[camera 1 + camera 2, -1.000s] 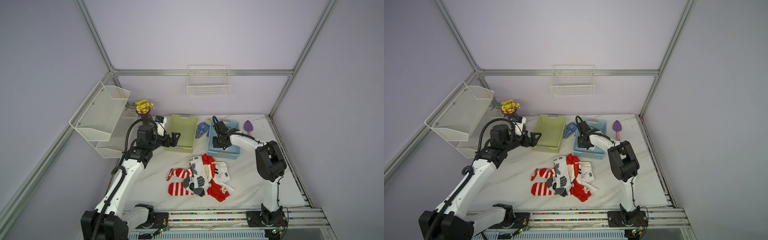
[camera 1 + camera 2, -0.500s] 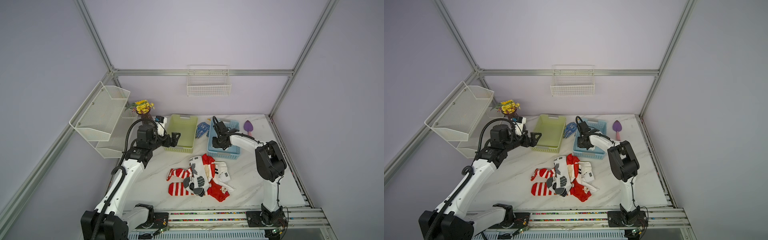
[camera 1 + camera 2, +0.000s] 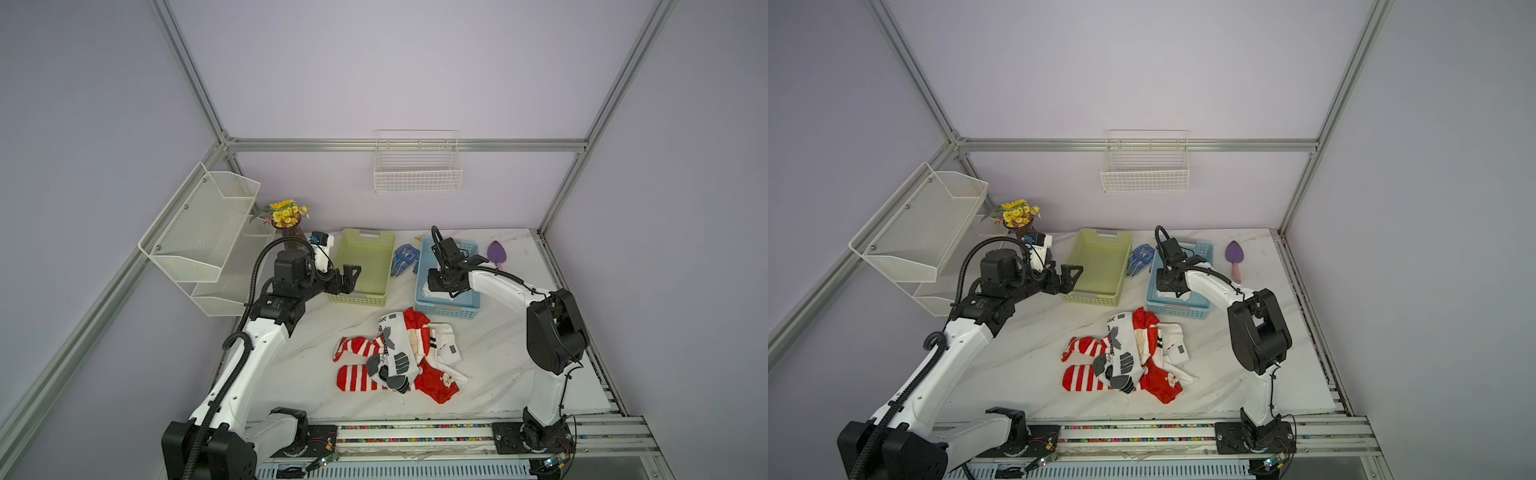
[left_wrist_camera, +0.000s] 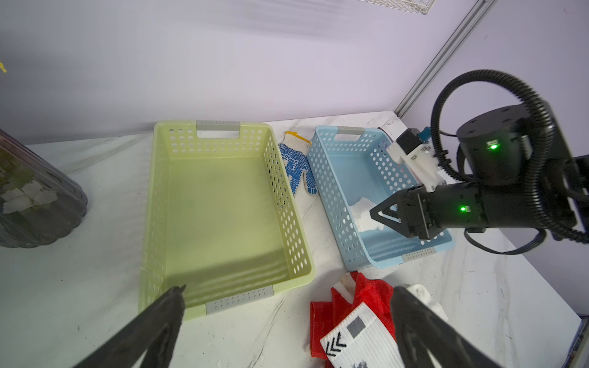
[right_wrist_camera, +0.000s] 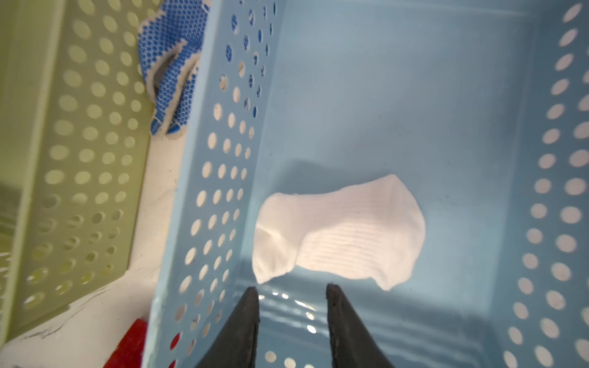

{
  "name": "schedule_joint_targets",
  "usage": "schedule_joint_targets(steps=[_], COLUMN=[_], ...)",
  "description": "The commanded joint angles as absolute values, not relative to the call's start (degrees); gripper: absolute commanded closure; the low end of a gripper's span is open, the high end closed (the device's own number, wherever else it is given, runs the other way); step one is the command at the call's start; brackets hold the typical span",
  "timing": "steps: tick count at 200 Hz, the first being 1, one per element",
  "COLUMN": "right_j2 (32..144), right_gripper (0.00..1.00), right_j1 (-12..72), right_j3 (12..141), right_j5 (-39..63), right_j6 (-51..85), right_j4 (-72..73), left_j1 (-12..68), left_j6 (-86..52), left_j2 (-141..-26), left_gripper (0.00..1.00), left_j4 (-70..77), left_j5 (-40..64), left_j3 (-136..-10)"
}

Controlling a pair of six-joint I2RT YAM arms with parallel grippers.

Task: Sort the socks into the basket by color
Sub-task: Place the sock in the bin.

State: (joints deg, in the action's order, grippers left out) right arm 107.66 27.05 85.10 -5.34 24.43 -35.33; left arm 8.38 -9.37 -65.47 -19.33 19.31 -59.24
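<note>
A plain white sock [image 5: 338,229] lies loose on the floor of the blue basket [image 5: 223,159], just beyond my right gripper [image 5: 291,290], which is open with nothing between its fingers. In both top views the right gripper [image 3: 436,286] hangs over the near end of the blue basket [image 3: 1177,309]. A pile of red striped and white socks [image 3: 399,357] lies on the table in front of the baskets. My left gripper [image 4: 288,291] is wide open and empty, hovering by the near left corner of the green basket [image 3: 365,257], which holds nothing.
Blue dotted gloves [image 3: 404,259] lie between the two baskets. A purple trowel [image 3: 497,253] rests right of the blue basket. A flower vase [image 3: 286,216] and a wire shelf [image 3: 203,237] stand at the back left, and a wire basket [image 3: 417,166] hangs on the wall.
My right gripper's jaws have parted and let the white sock go into the blue basket. The left arm has not moved.
</note>
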Motion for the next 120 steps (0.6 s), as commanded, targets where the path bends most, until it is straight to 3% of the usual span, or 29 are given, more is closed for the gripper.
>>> schedule_joint_targets(steps=[1, 48, 91, 120], right_j2=[102.74, 89.55, 76.6, 74.1], right_gripper=[0.6, 0.59, 0.54, 0.51], right_j1=[27.1, 30.97, 41.32, 48.96], right_j3=[83.55, 78.83, 73.87, 68.48], right_j5=[-5.4, -6.4, -8.85, -8.6], right_j6=[25.21, 32.18, 45.92, 55.12], right_j4=[-38.36, -45.33, -53.1, -54.35], left_j1=[8.62, 8.62, 8.58, 8.58], left_j6=[-8.18, -7.92, -7.82, -7.82], left_j2=[-64.51, -64.16, -63.81, -63.76], left_gripper=[0.0, 0.0, 0.0, 0.0], left_j4=[-17.98, -18.14, -18.18, -18.2], left_j5=[19.88, 19.44, 19.17, 19.25], left_j3=[-58.41, -58.39, -58.43, -58.45])
